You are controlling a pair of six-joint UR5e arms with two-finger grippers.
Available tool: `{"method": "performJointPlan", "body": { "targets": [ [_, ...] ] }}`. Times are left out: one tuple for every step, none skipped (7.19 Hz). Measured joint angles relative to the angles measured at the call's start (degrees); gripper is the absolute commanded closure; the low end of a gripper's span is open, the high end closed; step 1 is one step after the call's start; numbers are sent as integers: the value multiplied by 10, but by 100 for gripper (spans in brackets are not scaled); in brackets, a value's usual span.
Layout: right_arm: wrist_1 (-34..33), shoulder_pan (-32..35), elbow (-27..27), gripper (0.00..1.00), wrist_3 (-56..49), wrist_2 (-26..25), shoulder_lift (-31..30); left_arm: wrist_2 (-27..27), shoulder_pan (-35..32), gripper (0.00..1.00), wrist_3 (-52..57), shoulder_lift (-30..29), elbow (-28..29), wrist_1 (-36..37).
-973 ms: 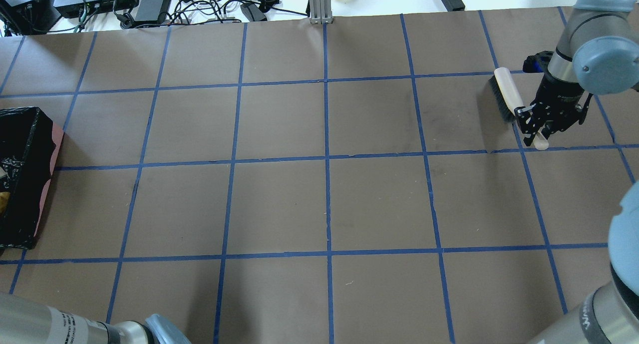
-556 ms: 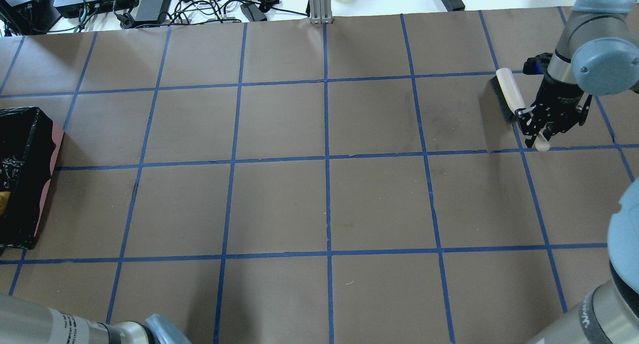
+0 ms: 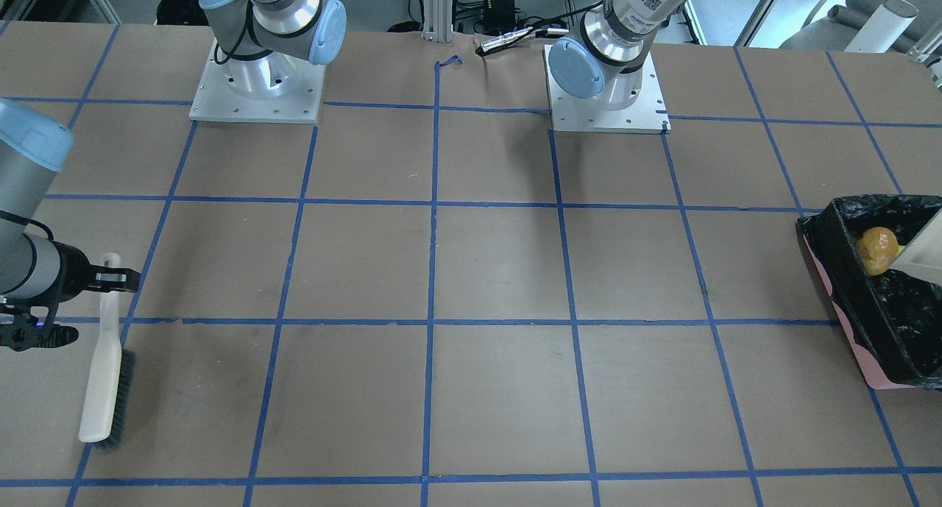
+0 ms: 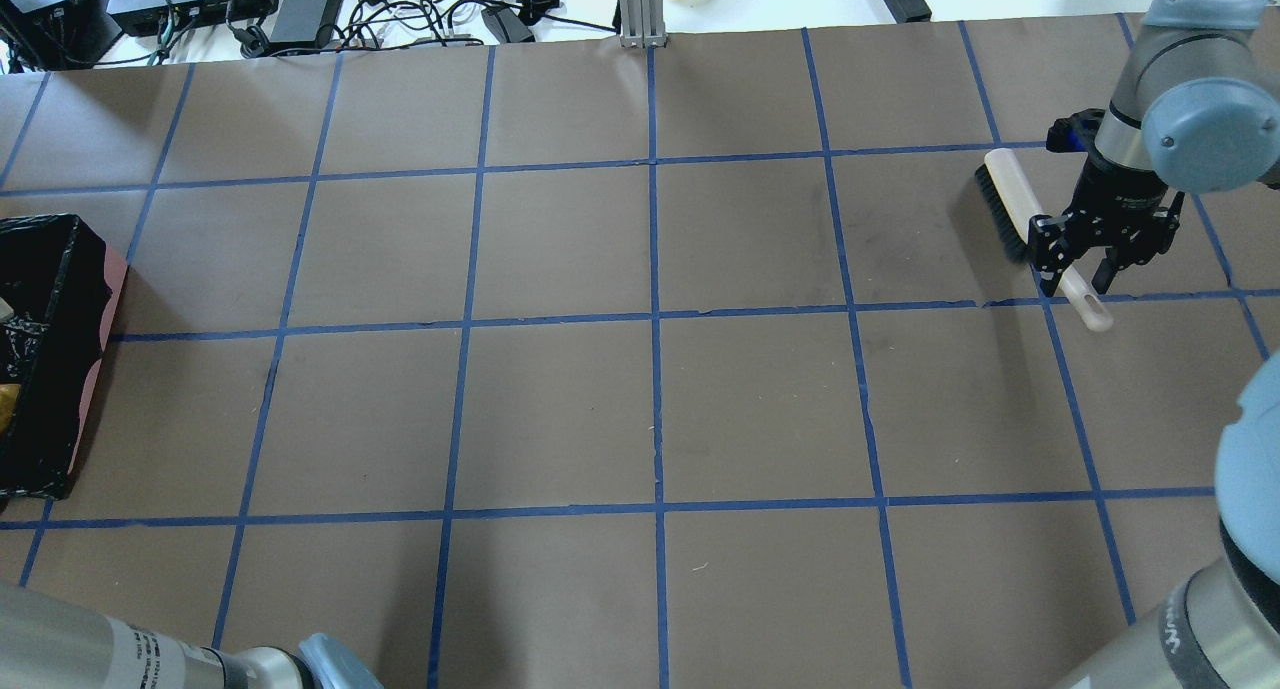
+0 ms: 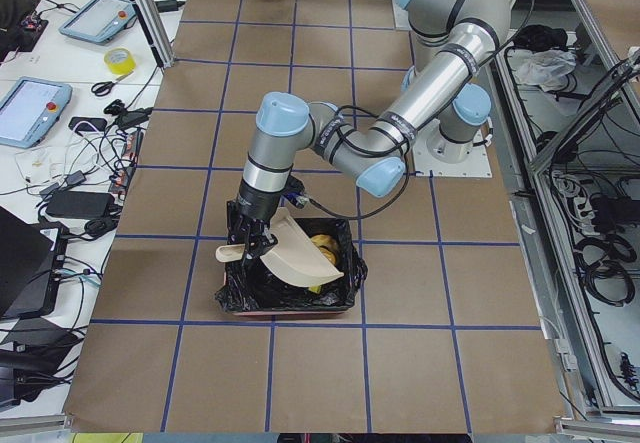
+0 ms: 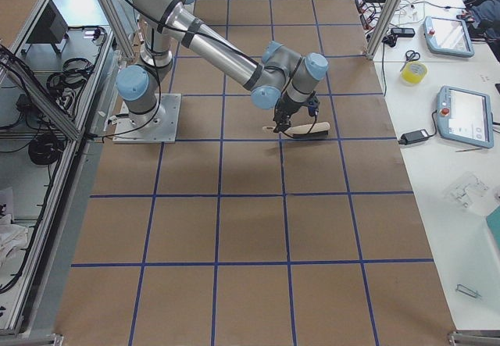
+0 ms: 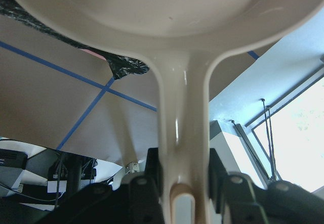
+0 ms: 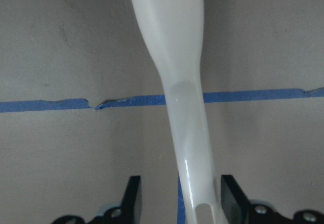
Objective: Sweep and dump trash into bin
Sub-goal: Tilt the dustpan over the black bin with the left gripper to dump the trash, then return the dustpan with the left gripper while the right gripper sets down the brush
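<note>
The pink bin (image 3: 846, 323) with its black bag stands at the table's left end; it also shows in the overhead view (image 4: 50, 369) and the exterior left view (image 5: 240, 298). The amber-brown lump (image 3: 876, 251) lies inside it, with a yellow-green piece (image 3: 899, 251) beside it. The cream rind slice is hidden. My left gripper (image 7: 183, 181) is shut on the beige dustpan's (image 5: 298, 253) handle, and the pan is tilted over the bin. My right gripper (image 4: 1076, 272) is open around the handle of the brush (image 4: 1018, 194), which lies on the table.
Cables and black boxes (image 4: 230, 4) lie beyond the table's far edge. A metal post (image 4: 640, 4) stands at the far middle. The arm bases (image 3: 257, 87) sit at the robot's side.
My right gripper has opened off the brush handle. The brush has settled on the table, its handle end now sticking out further past the fingers.
</note>
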Motion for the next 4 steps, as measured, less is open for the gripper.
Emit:
{"method": "performJointPlan", "body": {
  "targets": [
    [-1, 0, 0, 35, 0, 0, 0, 0, -12, 100, -32, -4, 36, -59],
    [-2, 0, -2, 32, 0, 0, 0, -1, -34, 100, -78, -5, 57, -105],
    [-3, 0, -6, 28, -1, -5, -3, -2, -70, 100, -132, -5, 67, -141],
    [-2, 1, -14, 24, -1, -14, -6, -3, -108, 100, -194, -6, 71, -168]
  ]
}}
